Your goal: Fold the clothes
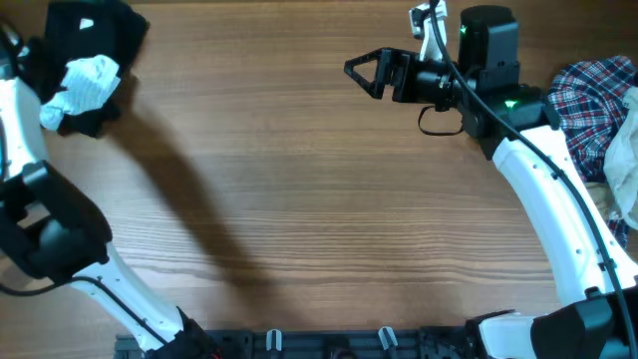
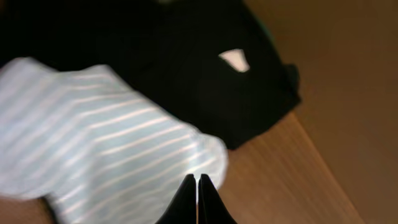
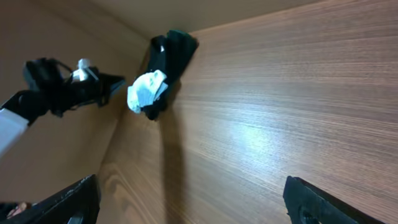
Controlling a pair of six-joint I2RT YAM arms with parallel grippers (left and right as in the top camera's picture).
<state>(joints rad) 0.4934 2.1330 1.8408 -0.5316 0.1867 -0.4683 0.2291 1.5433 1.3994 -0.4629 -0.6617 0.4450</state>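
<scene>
Checking the far-left corner first: we saw the pale-blue striped garment (image 1: 85, 85) crumpled in a heap there, lying on the black garments (image 1: 105, 35) and spilling over their near edge. One black piece showed a small white logo patch (image 2: 234, 60). In the left wrist view the stripes filled the lower left, with black cloth behind them and bare table (image 1: 299, 199) to the right

Left gripper (image 2: 198, 182): jaws were pressed together, tips right at the edge of the striped garment. We couldn't tell whether any cloth was pinched between them, or whether they touched it at all. In the right wrist view it sat just beside the heap, pointing at it

Right gripper (image 1: 361, 72): jaws were spread wide with nothing between them. It sat over bare wood on the far side of the table, right of centre, fingers pointing left, well apart from every garment

Plaid shirt (image 1: 598, 100), red-blue-white, was bunched at the right edge beside the right arm (image 1: 548, 199). A pale piece (image 1: 625, 165) lay against its near side, cut off by the frame. The black clothes were folded in a stack; all the others we could see were crumpled
</scene>
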